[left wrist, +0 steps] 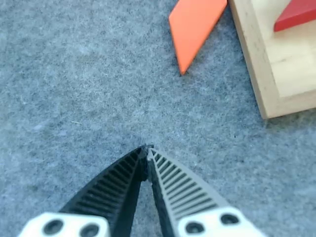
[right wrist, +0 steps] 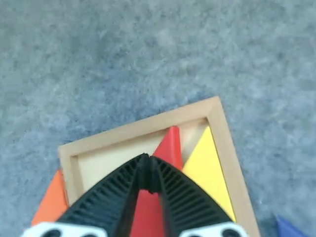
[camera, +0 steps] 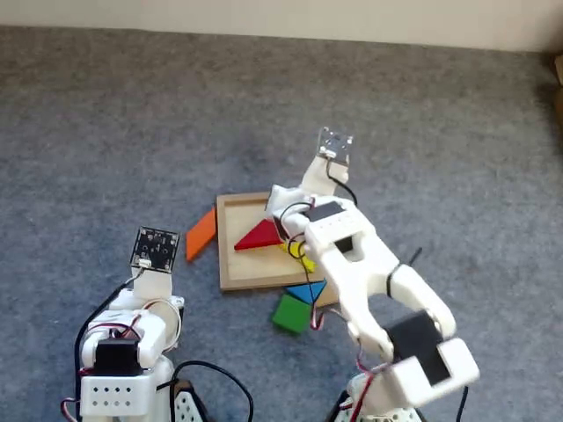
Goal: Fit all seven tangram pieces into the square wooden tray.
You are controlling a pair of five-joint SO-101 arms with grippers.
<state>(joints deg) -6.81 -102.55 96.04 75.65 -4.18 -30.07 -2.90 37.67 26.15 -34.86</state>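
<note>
The square wooden tray [camera: 230,264] lies mid-carpet with a red triangle [camera: 258,236] inside it. A yellow triangle [right wrist: 207,168] lies beside the red triangle [right wrist: 169,145] in the tray [right wrist: 222,123]. An orange piece [camera: 201,232] rests on the carpet against the tray's left side. A blue triangle [camera: 307,291] and a green square [camera: 289,312] sit at the tray's near edge. My right gripper [right wrist: 146,157] hangs shut over the red triangle, holding nothing. My left gripper [left wrist: 147,147] is shut and empty above bare carpet, short of the orange piece [left wrist: 195,24] and the tray's corner [left wrist: 259,74].
Grey carpet surrounds the tray, with open room at the far side and to the left. The right arm's white body [camera: 369,272] reaches over the tray's right half and hides part of it. Cables hang near both arm bases.
</note>
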